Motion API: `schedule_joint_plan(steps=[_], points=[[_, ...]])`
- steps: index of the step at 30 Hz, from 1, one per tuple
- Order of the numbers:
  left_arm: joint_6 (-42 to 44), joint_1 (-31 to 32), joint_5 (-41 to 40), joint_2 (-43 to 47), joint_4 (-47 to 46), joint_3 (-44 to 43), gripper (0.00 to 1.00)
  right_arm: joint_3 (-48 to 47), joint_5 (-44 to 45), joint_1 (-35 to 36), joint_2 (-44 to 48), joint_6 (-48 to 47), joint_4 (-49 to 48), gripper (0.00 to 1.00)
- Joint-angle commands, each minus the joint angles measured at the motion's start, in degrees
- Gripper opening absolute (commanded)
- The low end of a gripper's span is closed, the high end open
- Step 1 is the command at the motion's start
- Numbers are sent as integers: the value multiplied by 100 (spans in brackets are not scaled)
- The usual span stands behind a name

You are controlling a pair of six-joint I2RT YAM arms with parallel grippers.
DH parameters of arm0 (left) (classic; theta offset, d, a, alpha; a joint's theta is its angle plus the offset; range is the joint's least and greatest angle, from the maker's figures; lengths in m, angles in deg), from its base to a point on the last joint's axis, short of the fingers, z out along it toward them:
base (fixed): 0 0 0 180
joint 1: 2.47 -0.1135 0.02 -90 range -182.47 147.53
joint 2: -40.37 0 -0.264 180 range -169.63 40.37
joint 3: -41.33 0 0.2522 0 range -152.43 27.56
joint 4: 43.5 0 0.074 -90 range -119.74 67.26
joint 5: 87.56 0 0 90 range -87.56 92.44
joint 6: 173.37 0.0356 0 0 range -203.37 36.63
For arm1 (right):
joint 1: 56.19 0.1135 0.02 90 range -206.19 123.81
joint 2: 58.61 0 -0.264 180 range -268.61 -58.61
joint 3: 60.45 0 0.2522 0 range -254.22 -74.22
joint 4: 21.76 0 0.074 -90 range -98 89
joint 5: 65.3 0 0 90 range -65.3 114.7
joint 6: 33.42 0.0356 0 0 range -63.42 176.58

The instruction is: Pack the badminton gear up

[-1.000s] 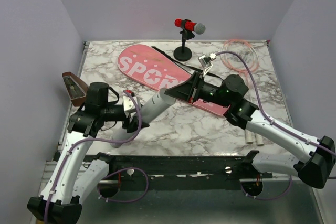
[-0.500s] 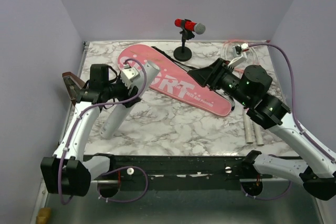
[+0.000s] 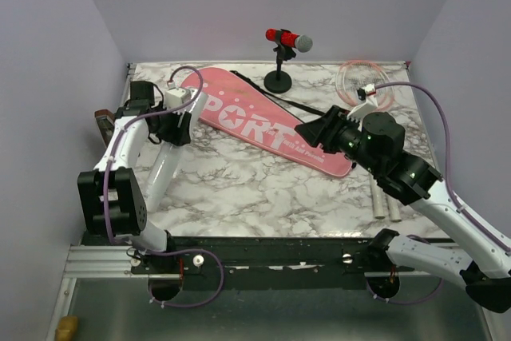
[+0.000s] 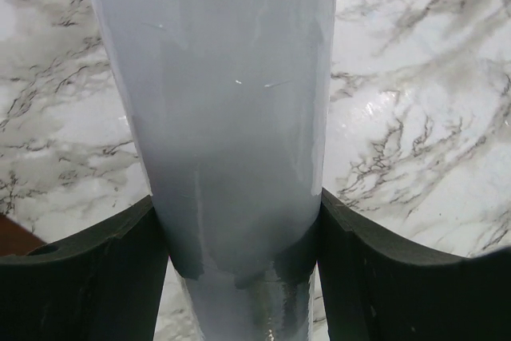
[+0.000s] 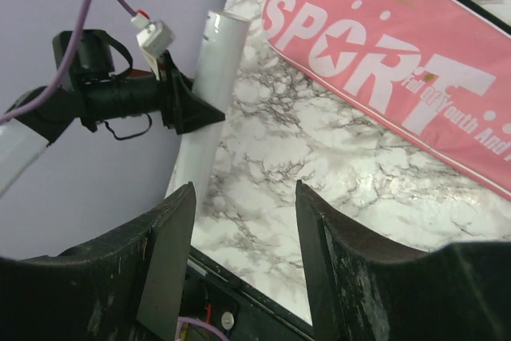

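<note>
left fingers (image 4: 88,277) clamped on white tube (image 3: 160,177), long axis tilted, upper end just beside far left end of pink bag (image 3: 263,121). right fingers (image 5: 164,261) apart, empty, over bag near right end.

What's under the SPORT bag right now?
Only marble table shows around the pink bag; its black strap trails out the far side. Whatever lies beneath is covered; the right gripper also hides part of it.

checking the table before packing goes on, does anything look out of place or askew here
Two things. A red microphone on a black stand sits at the far edge behind the pink bag; it is no badminton gear. The white tube stands steeply tilted in the left gripper instead of lying flat.
</note>
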Motion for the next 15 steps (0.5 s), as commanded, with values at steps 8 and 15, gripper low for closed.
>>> schedule_joint_plan(steps=[8,15], points=[[-1793,-550,-513,-1349,602,-1306,42,-60,539,-7,-437,31,693,68],[-2400,-805,-619,-1604,294,-1324,42,-341,697,-68,-1096,-188,931,72]])
